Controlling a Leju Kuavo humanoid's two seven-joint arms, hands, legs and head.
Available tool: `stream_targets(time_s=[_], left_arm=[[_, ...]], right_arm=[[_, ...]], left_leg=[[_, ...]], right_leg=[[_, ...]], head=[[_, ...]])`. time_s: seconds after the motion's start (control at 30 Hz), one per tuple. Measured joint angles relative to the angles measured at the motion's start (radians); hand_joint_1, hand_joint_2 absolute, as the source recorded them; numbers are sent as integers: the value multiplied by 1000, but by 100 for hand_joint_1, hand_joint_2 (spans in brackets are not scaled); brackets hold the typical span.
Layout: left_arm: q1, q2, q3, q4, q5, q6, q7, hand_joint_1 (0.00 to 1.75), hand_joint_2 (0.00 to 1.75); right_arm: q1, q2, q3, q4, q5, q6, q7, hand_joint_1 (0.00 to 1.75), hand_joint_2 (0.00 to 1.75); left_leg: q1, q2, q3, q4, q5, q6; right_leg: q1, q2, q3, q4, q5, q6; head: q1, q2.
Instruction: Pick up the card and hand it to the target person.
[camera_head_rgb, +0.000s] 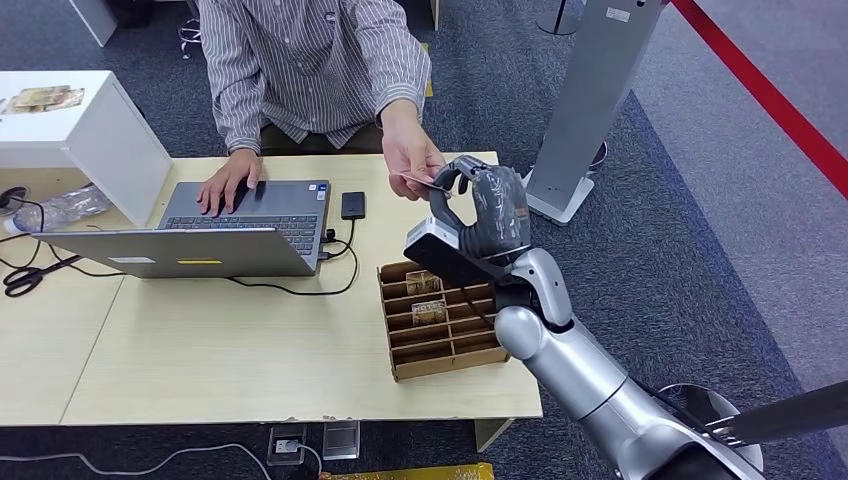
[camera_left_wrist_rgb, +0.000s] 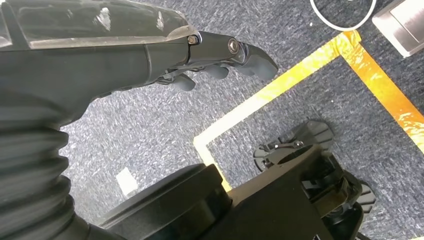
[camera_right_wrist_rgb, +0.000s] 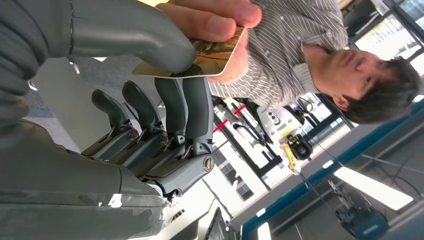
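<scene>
The card is pinched between the thumb and the fingers of the right hand, which is raised above the far edge of the table. The same card is gripped from the other side by the person's hand, so it is touched by both at once. Nearer than the right hand, a cardboard divider box stands on the table, and 2 cards are seen upright in its slots. The left hand hangs over the carpet with its fingers loosely curled and nothing held. A laptop lies left of the box.
</scene>
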Motion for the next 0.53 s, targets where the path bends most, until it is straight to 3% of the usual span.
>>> stream_targets(time_s=[0.03,0.1,0.17,0.3,0.53], left_arm=[[0,0,0,0,1,-2,-1,0,175],[1,0,0,0,3,-10,-5,0,87],[3,0,0,0,4,-21,-14,0,0],[9,0,0,0,18,-19,-33,0,0],[41,3,1,0,55,22,-43,0,0]], right_arm=[[-1,4,2,10,-1,0,0,77,175],[-2,9,6,25,-5,-1,-2,0,175],[-2,14,10,39,-13,-4,-4,0,175],[-1,19,18,58,-65,-19,-11,0,175],[61,4,20,9,-280,26,-21,0,175]], left_leg=[[0,0,0,0,0,0],[0,0,0,0,0,0],[0,0,0,0,0,0],[0,0,0,0,0,0],[0,0,1,0,0,0]], right_leg=[[0,0,0,0,0,0],[0,0,0,0,0,0],[0,0,0,0,0,0],[0,0,0,0,0,0],[0,0,0,0,0,0]], head=[[0,0],[0,0],[1,0],[1,0],[0,0]])
